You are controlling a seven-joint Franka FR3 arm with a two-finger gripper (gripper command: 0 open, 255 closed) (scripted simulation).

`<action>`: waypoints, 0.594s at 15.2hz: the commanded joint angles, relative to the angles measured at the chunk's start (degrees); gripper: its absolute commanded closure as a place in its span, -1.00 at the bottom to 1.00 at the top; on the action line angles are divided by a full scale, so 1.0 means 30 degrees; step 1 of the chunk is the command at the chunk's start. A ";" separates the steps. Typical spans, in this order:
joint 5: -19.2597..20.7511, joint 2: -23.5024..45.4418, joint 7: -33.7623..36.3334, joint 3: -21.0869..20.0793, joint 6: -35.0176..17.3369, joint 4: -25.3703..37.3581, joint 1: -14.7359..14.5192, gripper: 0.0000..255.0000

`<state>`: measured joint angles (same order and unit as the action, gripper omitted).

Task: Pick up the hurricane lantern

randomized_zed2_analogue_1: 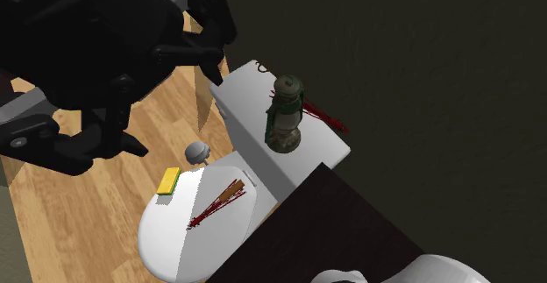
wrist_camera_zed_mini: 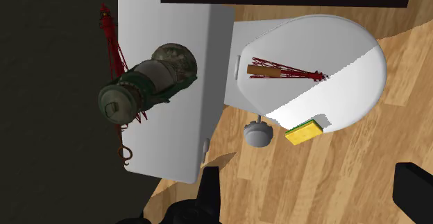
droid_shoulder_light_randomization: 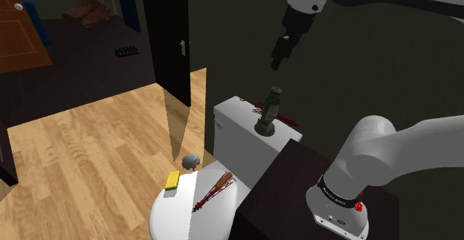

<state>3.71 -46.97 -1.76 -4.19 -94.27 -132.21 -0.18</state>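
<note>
Your end effector (droid_shoulder_light_randomization: pixel 277 64) hangs wide and empty above the upright hurricane lantern (droid_shoulder_light_randomization: pixel 268 112) on the toilet tank (droid_shoulder_light_randomization: pixel 234 120), probably spread to straddle it.

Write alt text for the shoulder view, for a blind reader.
A dark green lantern stands on a white toilet tank, with the robot's black hand hanging above it, not touching. On the closed toilet lid lie a red-bristled brush and a yellow block.
</note>
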 commanded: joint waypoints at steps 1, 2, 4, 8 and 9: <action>0.0000 0.0000 0.0000 0.0000 0.0000 0.0000 0.0000 -1.00; 0.0204 -0.0201 -0.0512 0.0397 -0.0477 -0.0587 0.0018 -1.00; 0.0639 -0.0512 -0.1534 0.1213 -0.1450 -0.1680 0.0079 -1.00; 0.1587 -0.0733 -0.3587 0.2945 -0.3488 -0.3533 0.0297 -1.00; 0.1835 -0.0696 -0.4104 0.3400 -0.4021 -0.3924 0.0367 -1.00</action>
<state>8.49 -48.81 -12.53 4.74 -104.46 -142.28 0.76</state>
